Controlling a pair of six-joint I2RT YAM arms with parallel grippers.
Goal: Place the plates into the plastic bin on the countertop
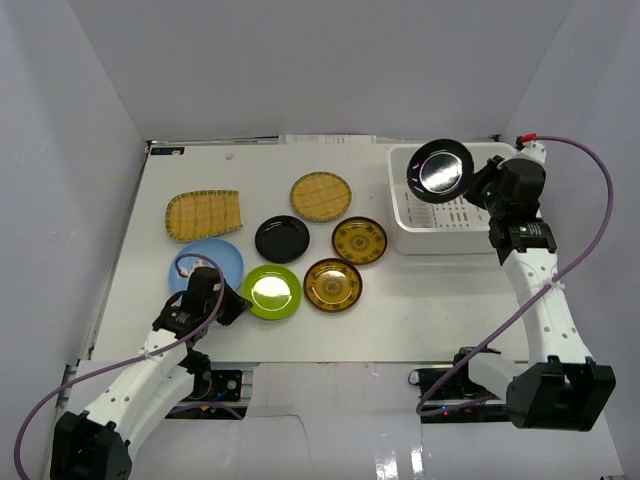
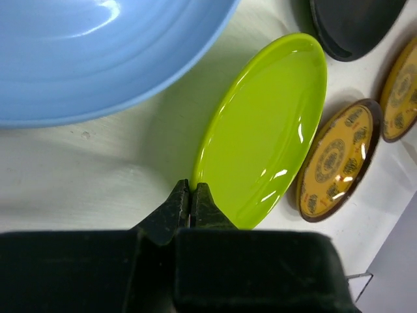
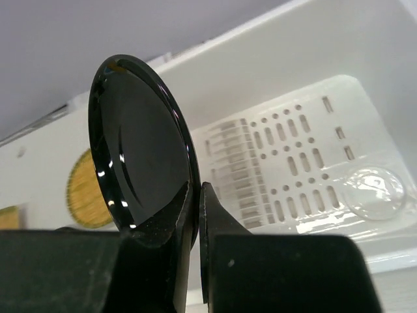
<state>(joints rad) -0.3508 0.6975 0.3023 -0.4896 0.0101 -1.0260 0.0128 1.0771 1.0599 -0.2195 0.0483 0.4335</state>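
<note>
My right gripper (image 1: 472,182) (image 3: 197,189) is shut on the rim of a glossy black plate (image 1: 440,168) (image 3: 140,163), held on edge above the white plastic bin (image 1: 440,240) (image 3: 280,169). My left gripper (image 1: 240,302) (image 2: 190,189) is shut on the near rim of the lime green plate (image 1: 273,292) (image 2: 267,130), next to the light blue plate (image 1: 212,260) (image 2: 98,52). On the countertop (image 1: 420,310) lie the second black plate (image 1: 282,238), two gold-patterned brown plates (image 1: 359,240) (image 1: 333,284), the round bamboo plate (image 1: 321,195) and the squarish bamboo plate (image 1: 204,214).
A clear round disc (image 3: 374,192) lies on the bin's slotted floor. Pale grey walls (image 1: 90,150) close in the table at the left, back and right. The bin stands at the back right, close to the right arm.
</note>
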